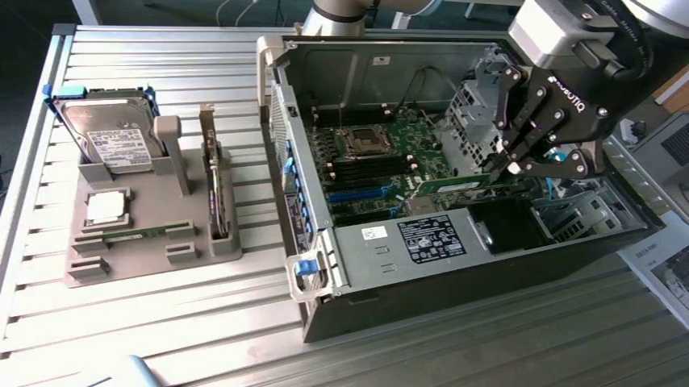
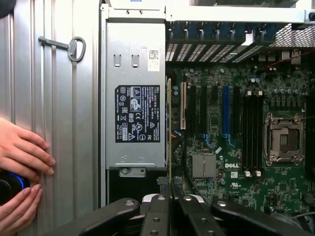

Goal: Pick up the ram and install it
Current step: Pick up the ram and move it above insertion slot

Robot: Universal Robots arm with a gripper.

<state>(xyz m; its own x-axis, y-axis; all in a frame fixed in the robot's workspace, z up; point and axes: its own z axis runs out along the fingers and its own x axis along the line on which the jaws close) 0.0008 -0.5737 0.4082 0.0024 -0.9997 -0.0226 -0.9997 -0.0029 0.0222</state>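
My gripper (image 1: 515,169) hangs inside the open computer case (image 1: 323,242), toward the exterior view's right, and is shut on the ram (image 1: 465,187). The ram is a thin green stick held level above the motherboard (image 1: 415,137). In the wrist view the ram (image 2: 169,128) shows edge-on as a narrow line running out from my fingertips (image 2: 162,199), beside the power supply (image 2: 135,98). The black memory slots (image 2: 252,132) with white clips lie beside the processor socket (image 2: 284,139), apart from the ram. A second green stick (image 1: 137,235) rests in the grey holder (image 1: 151,262).
The holder on the slatted table also carries a silver hard drive (image 1: 108,133), a square processor chip (image 1: 108,207) and an upright card (image 1: 219,189). A person's hand (image 2: 22,157) rests on the table by a black and blue device (image 2: 7,186). A metal ring key (image 2: 74,48) lies nearby.
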